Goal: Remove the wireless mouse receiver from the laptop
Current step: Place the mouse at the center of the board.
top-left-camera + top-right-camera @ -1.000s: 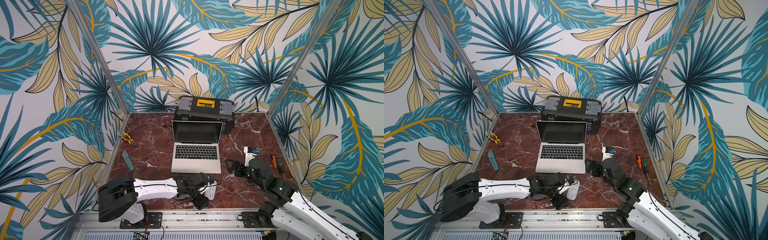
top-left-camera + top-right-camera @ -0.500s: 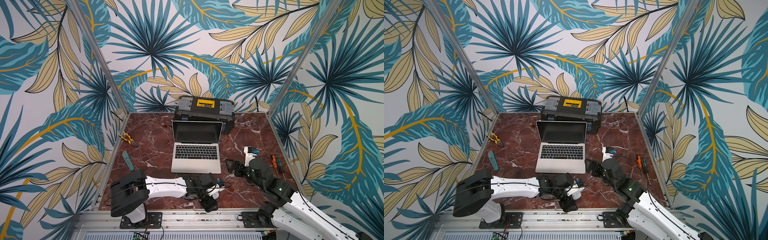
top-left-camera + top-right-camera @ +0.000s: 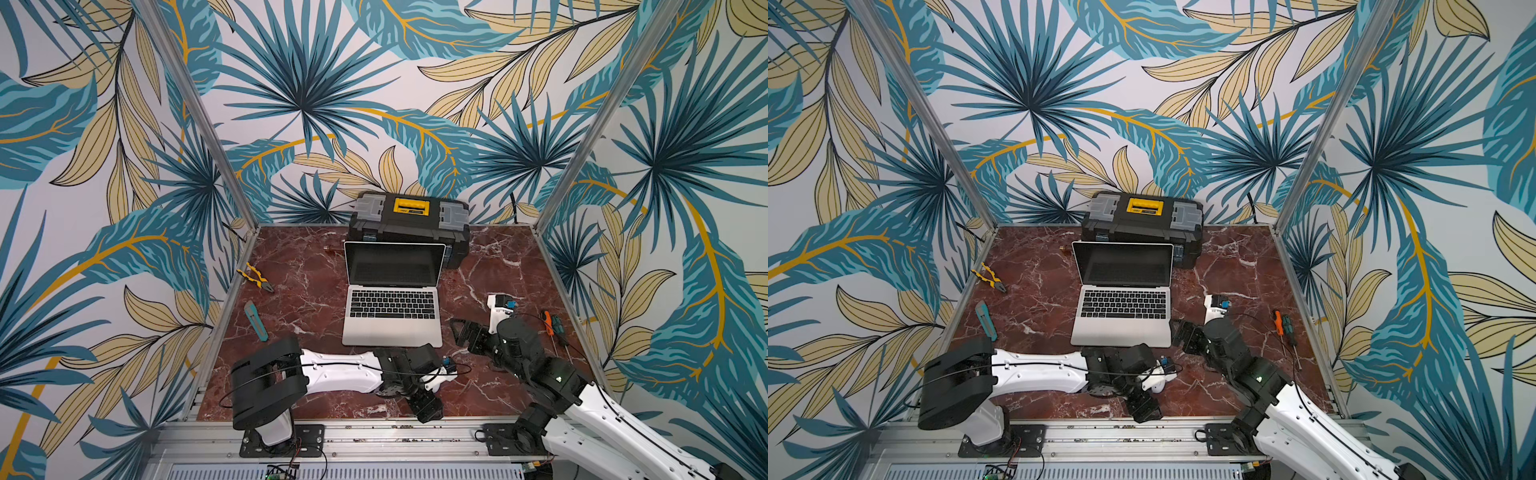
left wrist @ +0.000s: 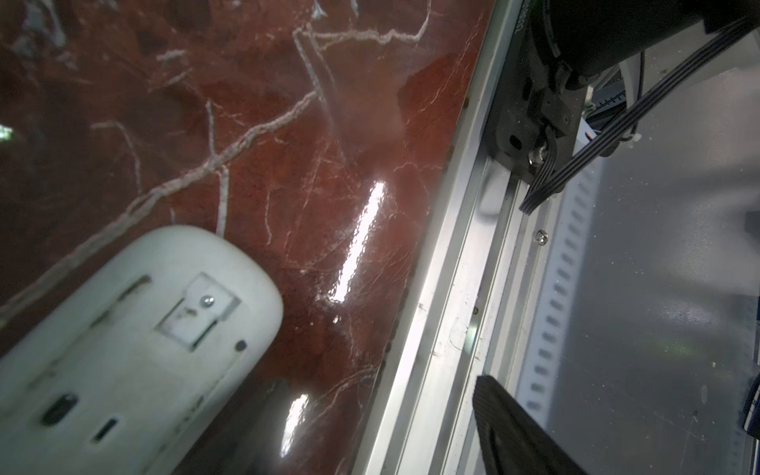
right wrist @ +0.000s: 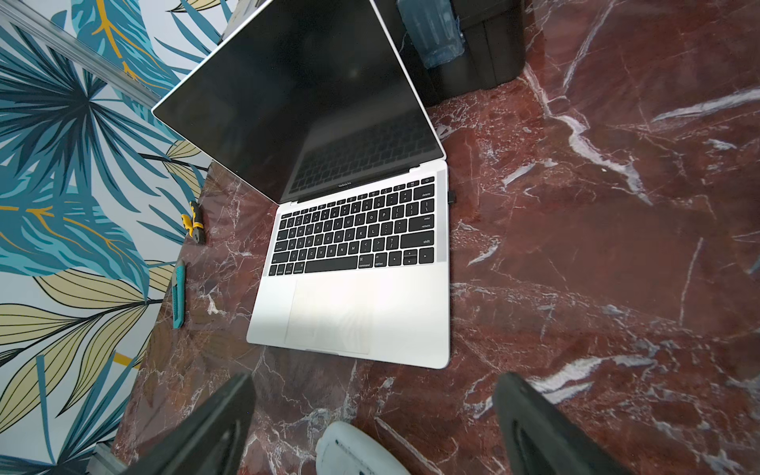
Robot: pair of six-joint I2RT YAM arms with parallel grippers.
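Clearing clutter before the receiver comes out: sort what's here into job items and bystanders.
Job: laptop, receiver plugged into its side, white mouse.
Lying about: black toolbox, pliers, utility knife, screwdrivers.

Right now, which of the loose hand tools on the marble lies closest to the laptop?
The teal utility knife, lying off the laptop's left side. The yellow-handled pliers lie further out by the left wall, and the orange and green screwdrivers lie near the right wall.

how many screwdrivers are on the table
2: an orange-handled screwdriver and a dark green-handled screwdriver, lying side by side near the table's right edge, beside the right arm. The closed toolbox may hide more.
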